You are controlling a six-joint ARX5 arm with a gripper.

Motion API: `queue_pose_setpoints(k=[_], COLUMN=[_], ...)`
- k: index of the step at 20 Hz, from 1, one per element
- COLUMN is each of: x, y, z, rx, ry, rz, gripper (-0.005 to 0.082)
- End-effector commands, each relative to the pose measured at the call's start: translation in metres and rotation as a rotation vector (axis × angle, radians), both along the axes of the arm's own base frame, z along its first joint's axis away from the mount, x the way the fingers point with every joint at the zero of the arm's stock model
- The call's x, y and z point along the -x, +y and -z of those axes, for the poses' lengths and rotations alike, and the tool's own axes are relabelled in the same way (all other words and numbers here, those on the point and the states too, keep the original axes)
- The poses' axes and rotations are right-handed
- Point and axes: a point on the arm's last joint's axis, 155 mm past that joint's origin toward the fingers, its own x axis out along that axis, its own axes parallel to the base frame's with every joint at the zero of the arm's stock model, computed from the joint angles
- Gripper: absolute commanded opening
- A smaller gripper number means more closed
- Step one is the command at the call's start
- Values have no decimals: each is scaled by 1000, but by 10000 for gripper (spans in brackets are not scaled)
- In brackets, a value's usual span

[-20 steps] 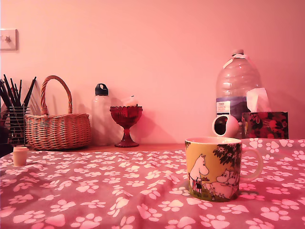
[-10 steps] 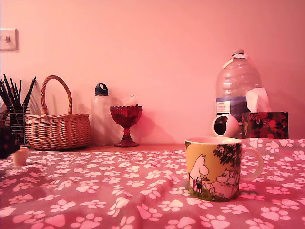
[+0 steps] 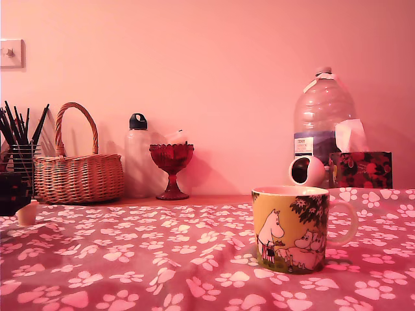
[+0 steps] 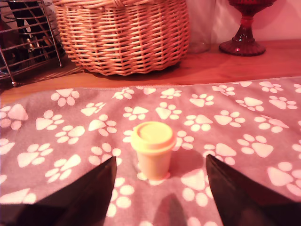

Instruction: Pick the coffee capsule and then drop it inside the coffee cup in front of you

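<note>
On the paw-print cloth at the exterior view's far left, the coffee capsule (image 4: 152, 148) stands upright ahead of the gripper (image 4: 160, 186), jaws wide, approach underway; next seems advancing, closing, then carrying to the coffee cup (image 3: 295, 228).

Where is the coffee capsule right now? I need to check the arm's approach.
The coffee capsule stands upright on the paw-print cloth at the exterior view's far left, in front of the wicker basket. In the wrist view it stands between the open pincer fingers, untouched.

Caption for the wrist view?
Open gripper lined up on the upright coffee capsule on the paw-print cloth, wicker basket behind.
</note>
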Motion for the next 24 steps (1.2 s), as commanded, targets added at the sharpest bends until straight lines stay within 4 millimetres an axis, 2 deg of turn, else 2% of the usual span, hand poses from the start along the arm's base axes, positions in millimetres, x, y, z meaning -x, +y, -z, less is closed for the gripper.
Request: queue_pose_setpoints(k=[1,7,20,24], x=[-4,-17,-48,-52], y=[0,3,11,9], z=[9,26,28,36], rx=[-3,-1,-39,-34], ry=[15,36,57,74], rz=[3,0,8,19], gripper=[551,551,550,549])
